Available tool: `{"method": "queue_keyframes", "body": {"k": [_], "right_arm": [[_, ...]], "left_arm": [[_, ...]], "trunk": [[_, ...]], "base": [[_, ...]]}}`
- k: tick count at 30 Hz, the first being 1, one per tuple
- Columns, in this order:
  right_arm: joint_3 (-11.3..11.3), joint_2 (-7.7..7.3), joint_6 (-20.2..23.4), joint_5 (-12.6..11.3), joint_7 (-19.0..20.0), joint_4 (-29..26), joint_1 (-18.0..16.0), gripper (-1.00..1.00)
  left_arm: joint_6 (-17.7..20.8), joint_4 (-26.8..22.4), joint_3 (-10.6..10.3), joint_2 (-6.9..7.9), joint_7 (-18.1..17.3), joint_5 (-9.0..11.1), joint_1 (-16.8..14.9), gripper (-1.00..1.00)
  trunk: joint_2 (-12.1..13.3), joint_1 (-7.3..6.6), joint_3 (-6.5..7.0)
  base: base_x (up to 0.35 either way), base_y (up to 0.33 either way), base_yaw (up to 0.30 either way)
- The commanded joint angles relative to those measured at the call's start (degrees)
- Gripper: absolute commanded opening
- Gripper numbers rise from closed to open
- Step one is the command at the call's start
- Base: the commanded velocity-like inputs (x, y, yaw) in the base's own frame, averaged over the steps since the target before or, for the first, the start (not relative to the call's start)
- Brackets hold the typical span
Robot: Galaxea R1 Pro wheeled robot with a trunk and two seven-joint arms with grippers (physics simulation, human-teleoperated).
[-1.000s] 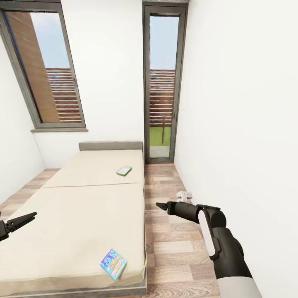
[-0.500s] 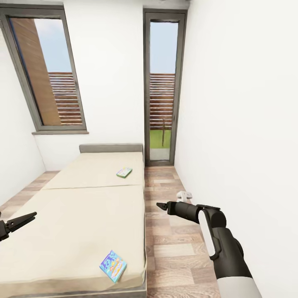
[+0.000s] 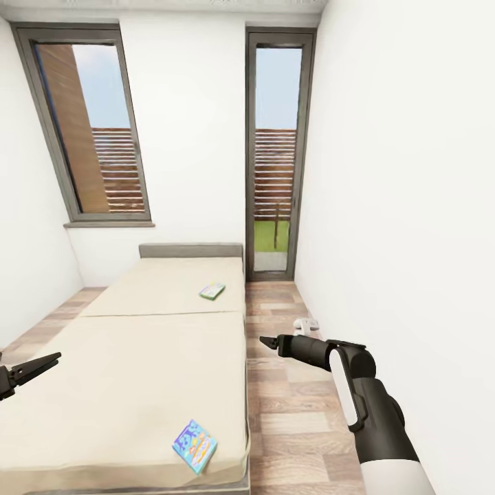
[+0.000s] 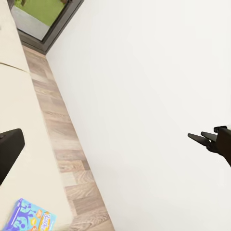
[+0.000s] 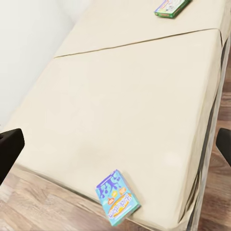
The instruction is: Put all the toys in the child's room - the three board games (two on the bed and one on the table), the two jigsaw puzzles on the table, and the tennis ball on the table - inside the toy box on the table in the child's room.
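Nearest you, the blue board game [image 3: 194,446] lies flat at the bed's [image 3: 124,357] near right corner, below and between your grippers. Your left gripper [image 3: 42,362] hangs over the bed's left edge, your right gripper [image 3: 267,342] over the plank floor [image 3: 289,412]; both are parted and empty. Farther off, the green board game [image 3: 212,291] rests near the headboard.

The room is looking bright and evenly lit. Daylight is coming through the window [image 3: 93,127] at the upper left of the frame and through the glass door [image 3: 276,151] at the upper centre. Shadows are staying very soft, and the white walls [image 3: 405,172] are showing no glare. The window frame is leaning from wide-angle distortion. Everything is appearing sharp.
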Motion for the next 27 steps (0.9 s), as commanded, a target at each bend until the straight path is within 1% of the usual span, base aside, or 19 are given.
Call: {"method": "queue_keyframes", "body": {"k": [1, 8, 15, 24, 27], "right_arm": [[-0.2, 0.06, 0.4, -0.3, 0.0, 0.0, -0.1, 1.0], [-0.2, 0.06, 0.4, -0.4, 0.0, 0.0, -0.1, 1.0], [-0.1, 0.06, 0.4, -1.4, 0.0, 0.0, -0.1, 1.0], [-0.2, 0.06, 0.4, -1.7, 0.0, 0.0, -0.1, 1.0], [-0.2, 0.06, 0.4, -1.7, 0.0, 0.0, -0.1, 1.0]], "left_arm": [[0.6, 0.0, 0.1, -0.01, -0.4, -0.3, -0.1, 1.0], [0.7, 0.0, 0.1, -0.02, -0.4, -0.3, -0.1, 1.0], [0.7, 0.0, 0.1, 0.0, -0.4, -0.3, -0.1, 1.0], [0.6, 0.0, 0.1, -0.02, -0.4, -0.3, -0.1, 1.0], [0.6, 0.0, 0.1, 0.0, -0.4, -0.3, -0.1, 1.0]], "trunk": [[0.0, 0.01, 0.02], [0.0, 0.01, 0.4], [0.0, 0.01, 0.45], [0.0, 0.01, 0.46], [0.0, 0.01, 0.46]], "base": [[0.0, 0.202, 0.069], [0.0, 0.254, 0.043], [0.0, 0.282, 0.006], [-0.003, 0.27, 0.001], [-0.094, 0.237, 0.0]]}}
